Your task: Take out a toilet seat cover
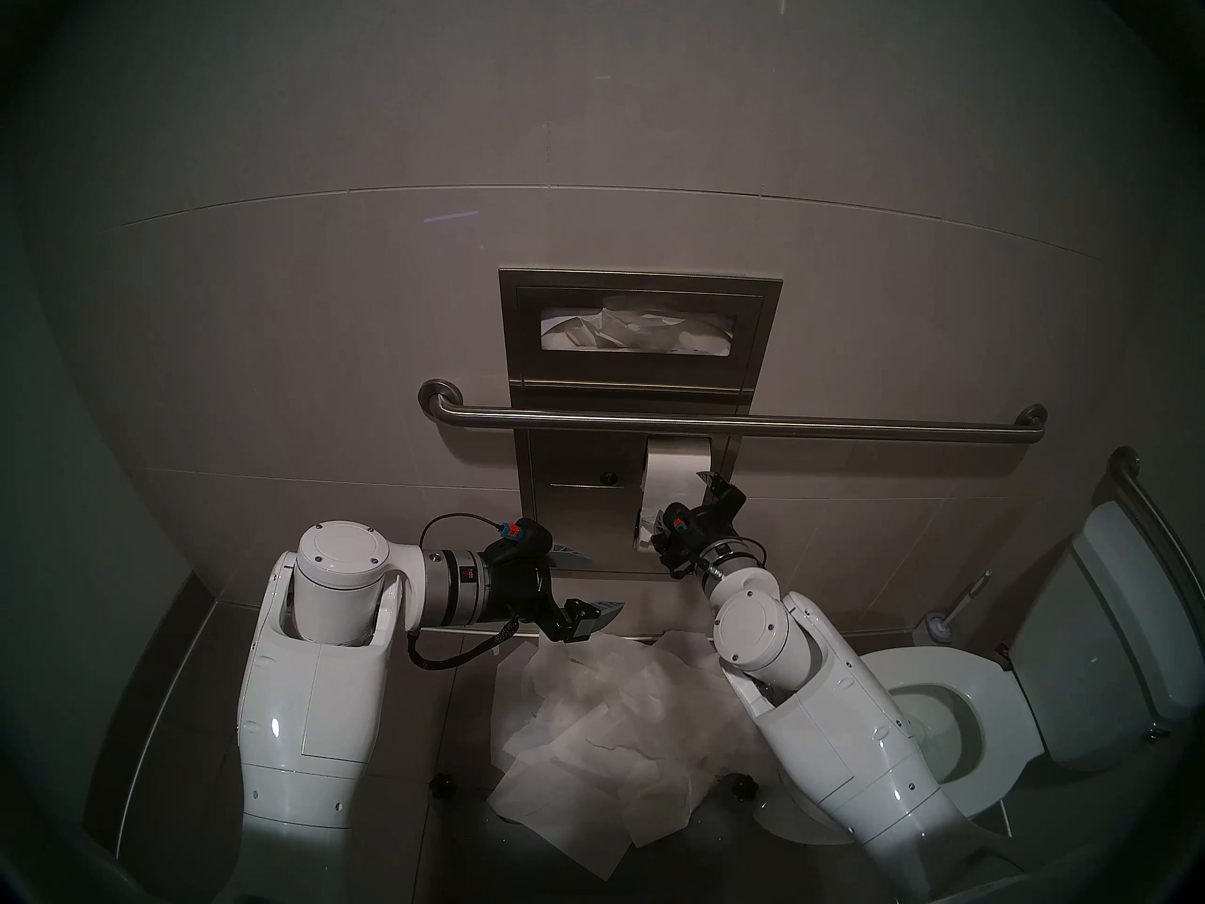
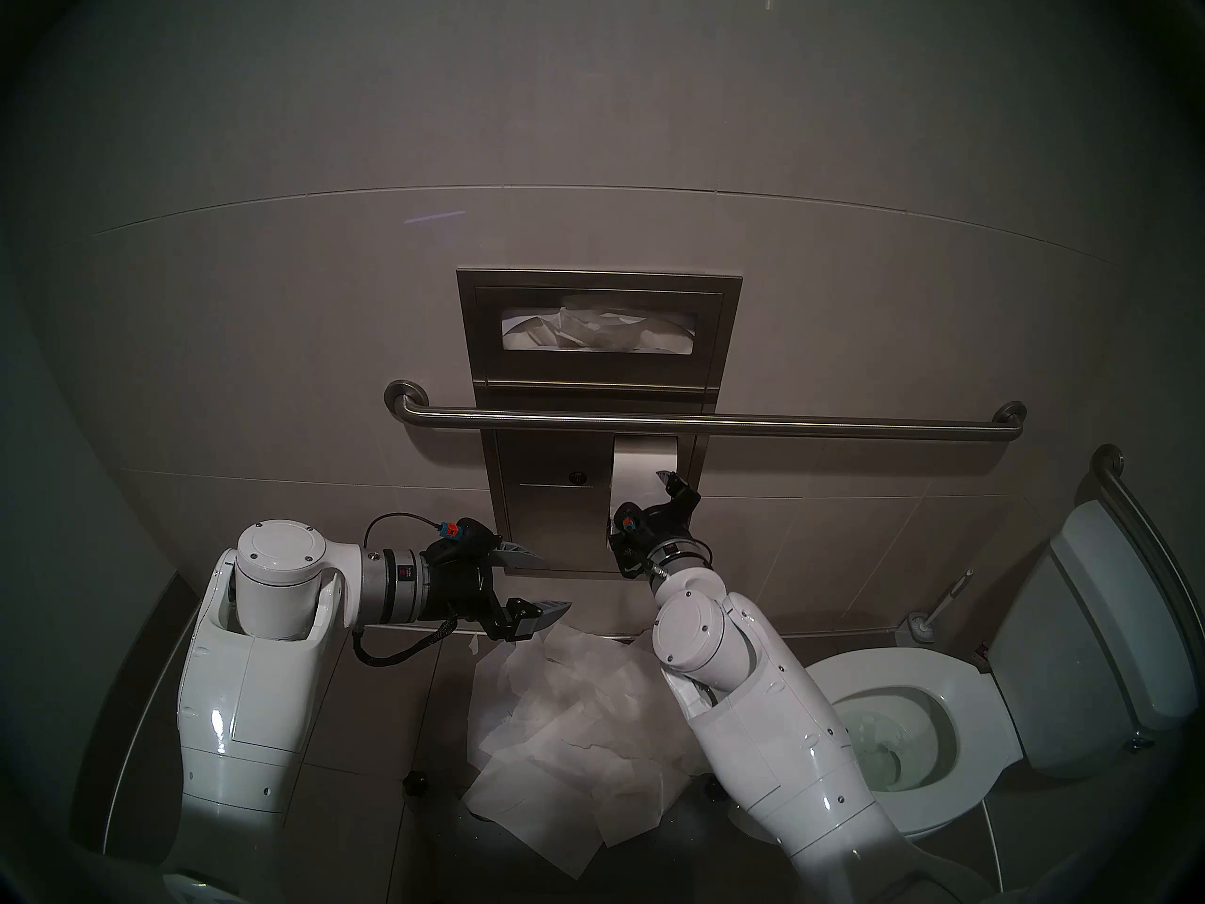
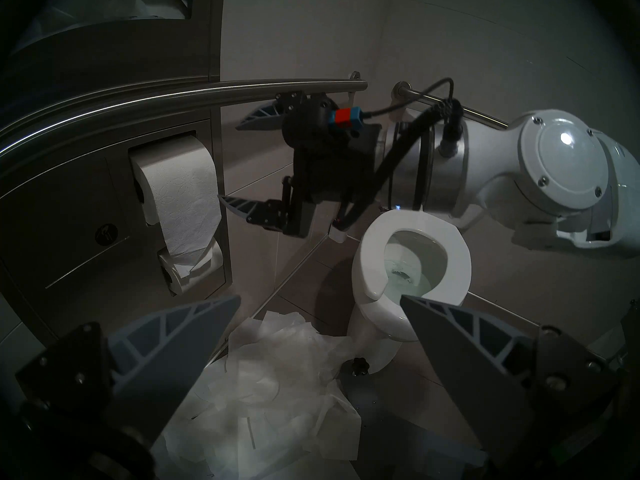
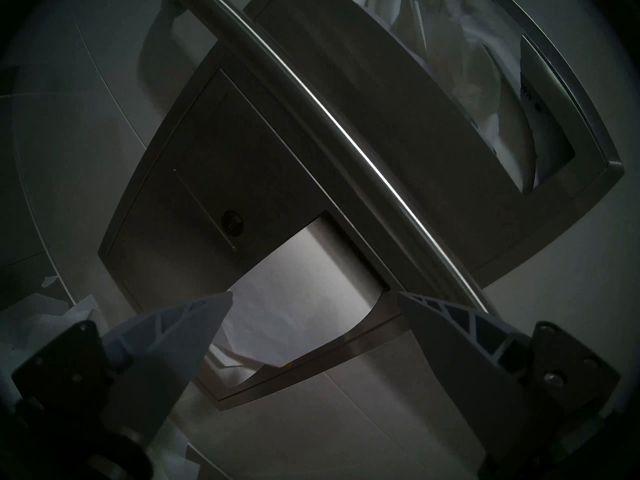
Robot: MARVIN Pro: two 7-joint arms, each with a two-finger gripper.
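Both pincers are spread wide and hold nothing. The right pincer [image 1: 684, 505] sits directly in front of the toilet paper roll [image 1: 675, 475], well below the grab bar [image 1: 750, 421]. The toilet seat cover [image 1: 626, 332] it needs is crumpled in the dispenser slot [image 1: 638, 324], above that bar and well above the pincer. The left pincer [image 1: 590, 586] points toward the right one, low, just in front of the steel wall panel [image 1: 574, 492].

The likeliest fault, as I judge it, is closing on the wrong paper: the roll lies right between the right pincer's fingers in the wrist view, so a grip here would tear off tissue and not a cover. A climb to the slot has to pass the grab bar, which stands out from the wall between pincer and slot; a straight rise close to the wall could strike it. The cover is thin and wrinkled, so a shallow pinch on one fold may rip it or drag out several sheets together.

Beneath both pincers a heap of loose white sheets [image 1: 600, 739] is spread over the grey floor tiles [image 1: 456, 785]. They could be mistaken for the target, and they hide the floor there.

The room is a dim stall with large pale wall tiles [image 1: 326, 296]. The toilet [image 1: 939, 707], seat down, stands to the right of the right pincer, with a brush [image 1: 945, 622] beside it and a second bar [image 1: 1147, 511] behind the tank.
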